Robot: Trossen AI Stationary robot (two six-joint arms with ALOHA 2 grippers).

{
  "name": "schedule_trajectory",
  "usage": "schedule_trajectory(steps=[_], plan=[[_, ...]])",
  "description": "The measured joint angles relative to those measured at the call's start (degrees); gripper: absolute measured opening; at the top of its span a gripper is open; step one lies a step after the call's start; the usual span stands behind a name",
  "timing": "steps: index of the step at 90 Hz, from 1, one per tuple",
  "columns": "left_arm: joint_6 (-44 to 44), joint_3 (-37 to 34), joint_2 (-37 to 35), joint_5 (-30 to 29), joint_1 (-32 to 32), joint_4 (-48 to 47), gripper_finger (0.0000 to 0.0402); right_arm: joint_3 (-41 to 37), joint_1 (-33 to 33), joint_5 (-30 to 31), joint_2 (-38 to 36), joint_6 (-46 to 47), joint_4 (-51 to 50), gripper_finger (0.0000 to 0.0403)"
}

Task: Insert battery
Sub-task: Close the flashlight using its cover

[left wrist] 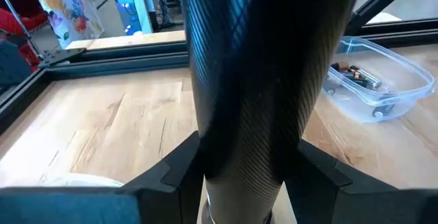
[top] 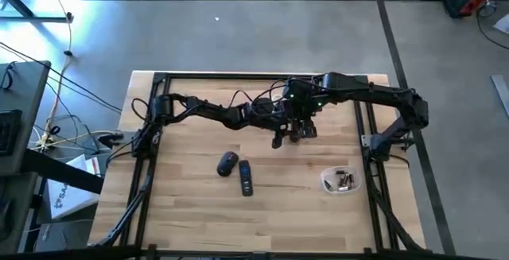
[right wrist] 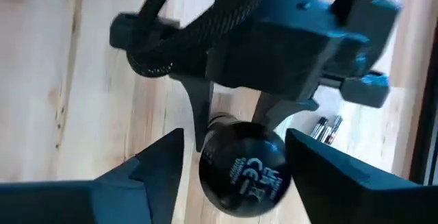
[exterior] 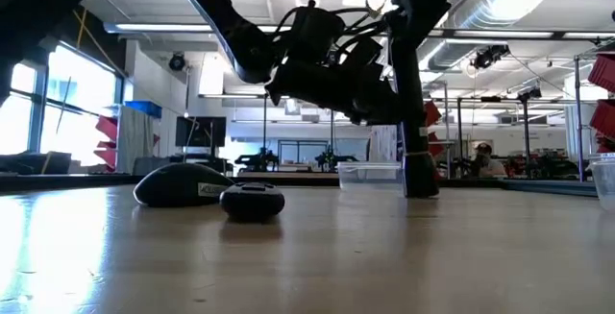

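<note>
A dark cylinder [left wrist: 253,80] with a woven pattern on its wall stands upright on the table's middle. My left gripper [left wrist: 250,176] is shut on it. Its round upper end [right wrist: 243,172], printed with small marks, faces my right gripper [right wrist: 236,152]. That gripper hangs above it, open, with one finger on either side of the end; I cannot tell whether they touch it. Batteries [left wrist: 356,77] lie in a clear container [top: 342,182] at the right. In the high view the left gripper [top: 280,126] and right gripper [top: 301,126] meet mid-table. My left gripper pinches the cylinder's wall [left wrist: 226,159] between its two fingers [right wrist: 198,118], a little below the upper end. The fingers come level from the table's left and lie across the cylinder. The cylinder stands upright in the hold, its lower end resting on the table.
A dark computer mouse [top: 228,163] and a black remote [top: 246,177] lie near the table's middle, nearer the front edge than the grippers. Black frame rails [top: 262,75] run along the table's far edge and sides. Bare wood lies along the front edge.
</note>
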Motion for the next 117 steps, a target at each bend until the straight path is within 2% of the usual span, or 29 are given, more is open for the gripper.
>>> schedule_trajectory(steps=[20, 38, 55, 72, 84, 96, 107, 117], plan=[[0.5, 0.0, -0.02, -0.13, 0.0, 0.08, 0.014, -0.02, -0.28, -0.09, 0.26, 0.22, 0.51, 0.0121], [1.41, -0.11, -1.37, 0.01, 0.13, -1.67, 0.0159, 0.0, -1.03, -0.07, 0.16, 3.8, -0.54, 0.0121], [2.95, -0.23, -6.46, 0.11, 1.12, -8.23, 0.0183, -0.13, -1.11, 0.43, -2.45, 9.0, -2.17, 0.0121], [4.02, -7.58, -14.27, 0.49, 2.71, -12.1, 0.0189, -2.63, -0.98, 1.64, -8.12, 15.36, 1.89, 0.0121], [3.21, -16.54, -22.36, 0.47, 4.7, -10.47, 0.019, -12.91, -0.52, 1.38, -14.6, 22.27, 12.21, 0.0121], [2.08, -27.26, -31.04, -1.42, 5.88, -7.4, 0.019, -25.58, 2.27, 2.46, -20.67, 29.27, 29.93, 0.0121], [2.0, -35.27, -39.74, -5.32, 5.78, -4.42, 0.019, -34.65, 5.4, 7.48, -24.03, 32.52, 47.62, 0.0121], [1.79, -40.49, -45.77, -7.28, 5.46, -4.11, 0.019, -42.85, 7.81, 12.57, -23.99, 34.03, 64.42, 0.0121]])
